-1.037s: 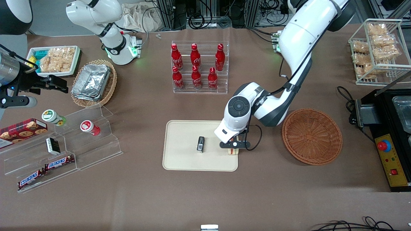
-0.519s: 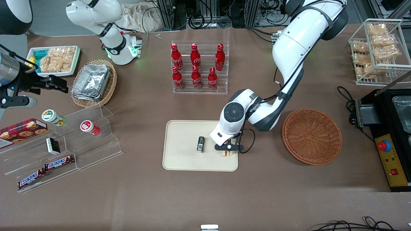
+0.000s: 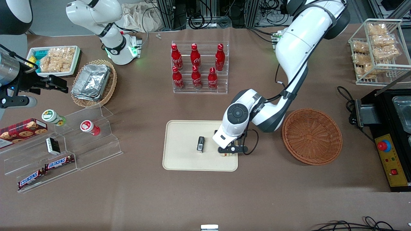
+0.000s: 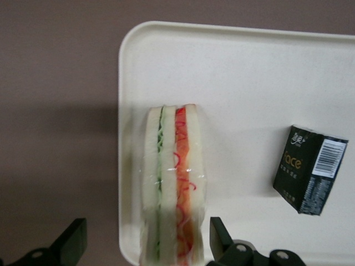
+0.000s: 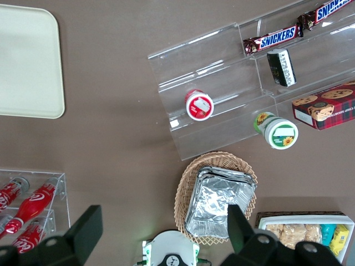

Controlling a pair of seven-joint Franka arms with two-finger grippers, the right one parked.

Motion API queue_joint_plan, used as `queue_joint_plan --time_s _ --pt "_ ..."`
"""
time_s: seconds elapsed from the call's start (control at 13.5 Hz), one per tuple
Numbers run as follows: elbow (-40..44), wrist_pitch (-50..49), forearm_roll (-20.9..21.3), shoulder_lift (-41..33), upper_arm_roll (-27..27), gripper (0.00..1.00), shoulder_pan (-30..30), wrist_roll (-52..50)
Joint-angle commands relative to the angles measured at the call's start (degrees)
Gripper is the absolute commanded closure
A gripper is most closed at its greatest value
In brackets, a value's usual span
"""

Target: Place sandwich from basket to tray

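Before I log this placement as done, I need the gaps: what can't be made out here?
- Front view: the sandwich on the tray is mostly covered by the claw and wrist.
- Left wrist view: the sandwich's end nearest the camera is blurred, cut by the edge.
- The black box's small print is unreadable.
- Right wrist view: neither sandwich nor empty basket shows.

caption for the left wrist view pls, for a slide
Open gripper above the wrapped sandwich standing on edge on the cream tray, beside a small black box.
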Motion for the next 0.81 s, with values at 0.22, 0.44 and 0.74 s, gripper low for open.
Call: queue_joint_plan --time_s 0.22,0.44,0.74 --pt "6.8 -22.3 -3.3 -7.3 -0.5 0.01 5.3 8.2" --pt "6.5 -31.4 -3.4 -13.3 -0.5 0.01 10.5 16.0" --pt "6.4 -37.7 -3.3 -19.7 -0.5 0.01 19.9 29.4"
